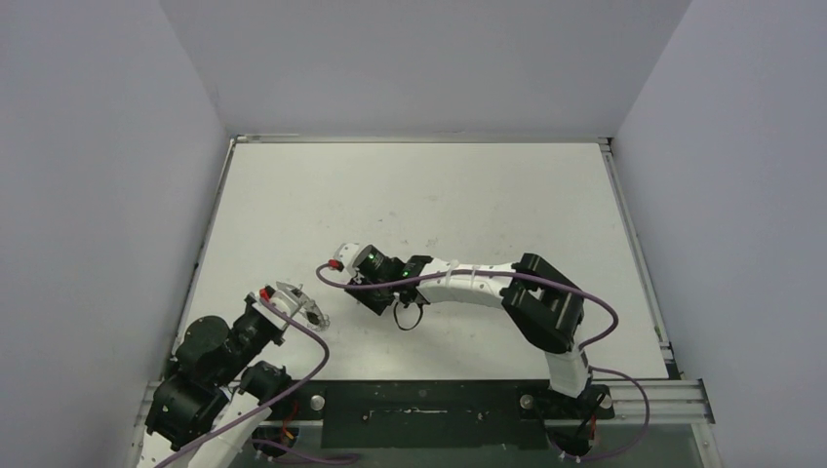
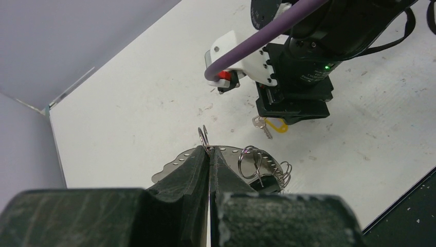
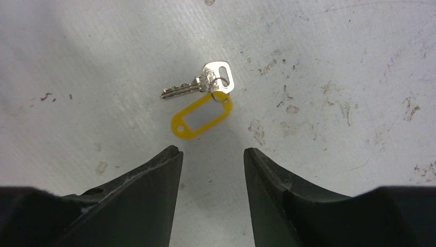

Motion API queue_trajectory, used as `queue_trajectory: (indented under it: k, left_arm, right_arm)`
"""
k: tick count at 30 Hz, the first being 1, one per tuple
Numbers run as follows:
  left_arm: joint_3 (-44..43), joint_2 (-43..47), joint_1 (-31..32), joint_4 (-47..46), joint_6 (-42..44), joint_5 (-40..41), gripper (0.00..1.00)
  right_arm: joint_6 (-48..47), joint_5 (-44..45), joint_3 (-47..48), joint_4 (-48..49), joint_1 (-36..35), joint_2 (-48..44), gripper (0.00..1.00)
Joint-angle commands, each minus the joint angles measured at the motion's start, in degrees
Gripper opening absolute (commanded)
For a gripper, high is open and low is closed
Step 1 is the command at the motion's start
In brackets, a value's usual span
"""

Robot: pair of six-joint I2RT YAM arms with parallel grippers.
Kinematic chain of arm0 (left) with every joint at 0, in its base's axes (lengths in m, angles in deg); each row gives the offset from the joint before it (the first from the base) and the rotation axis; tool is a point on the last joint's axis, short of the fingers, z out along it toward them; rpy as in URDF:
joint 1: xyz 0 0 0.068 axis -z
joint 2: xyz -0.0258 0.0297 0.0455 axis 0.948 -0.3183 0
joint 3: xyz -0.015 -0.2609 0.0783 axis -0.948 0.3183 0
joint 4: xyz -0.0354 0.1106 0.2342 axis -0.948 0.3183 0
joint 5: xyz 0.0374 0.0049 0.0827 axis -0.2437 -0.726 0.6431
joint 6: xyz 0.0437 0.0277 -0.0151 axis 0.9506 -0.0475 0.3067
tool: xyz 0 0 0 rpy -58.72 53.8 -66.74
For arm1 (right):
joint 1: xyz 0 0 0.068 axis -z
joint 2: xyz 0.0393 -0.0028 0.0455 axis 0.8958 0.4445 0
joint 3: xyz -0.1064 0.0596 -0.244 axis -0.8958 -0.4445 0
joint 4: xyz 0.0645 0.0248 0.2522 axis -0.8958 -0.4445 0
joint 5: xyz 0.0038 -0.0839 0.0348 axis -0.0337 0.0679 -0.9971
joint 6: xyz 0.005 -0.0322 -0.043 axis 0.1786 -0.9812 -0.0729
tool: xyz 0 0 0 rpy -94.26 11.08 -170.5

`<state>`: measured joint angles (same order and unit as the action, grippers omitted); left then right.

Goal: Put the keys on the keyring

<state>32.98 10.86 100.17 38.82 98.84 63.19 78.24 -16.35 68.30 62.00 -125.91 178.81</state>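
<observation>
A small silver key on a yellow tag (image 3: 201,104) lies flat on the white table, just ahead of my open right gripper (image 3: 212,152), which hovers over it with nothing between its fingers. The key also shows in the left wrist view (image 2: 271,125), under the right gripper (image 2: 293,110). My left gripper (image 2: 210,152) is shut on the keyring (image 2: 229,153), a silvery curved piece with a row of holes and several small wire rings (image 2: 253,162) hanging from it. A dark piece under the rings is unclear. In the top view the left gripper (image 1: 295,306) holds the keyring (image 1: 314,314) near the left front.
The right arm's purple cable (image 2: 267,33) and black strap (image 1: 408,318) hang near the key. Grey walls enclose the table (image 1: 439,195) on three sides; a dark rail (image 1: 429,400) runs along the near edge.
</observation>
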Motion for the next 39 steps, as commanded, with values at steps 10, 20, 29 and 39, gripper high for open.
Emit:
queue_trajectory:
  k: [10, 20, 29, 39]
  left_arm:
    - [-1.7, 0.8, 0.0, -1.8, -0.3, -0.1, 0.0]
    - [-1.1, 0.6, 0.0, -2.8, -0.4, -1.4, 0.0]
    - [-0.5, 0.3, 0.0, -3.4, -0.9, -2.4, 0.0]
    - [0.6, 0.3, 0.0, -4.1, -1.1, -3.4, 0.0]
  right_arm:
    - [-5.1, 1.2, 11.2, -3.1, -0.2, 7.9, 0.41]
    - [-5.3, 0.8, 12.1, -3.2, 0.0, 10.1, 0.23]
    - [-5.1, -2.1, 12.1, -1.6, 1.1, 10.1, 0.4]
    - [-4.0, -4.1, 13.8, -1.0, 2.3, 11.3, 0.39]
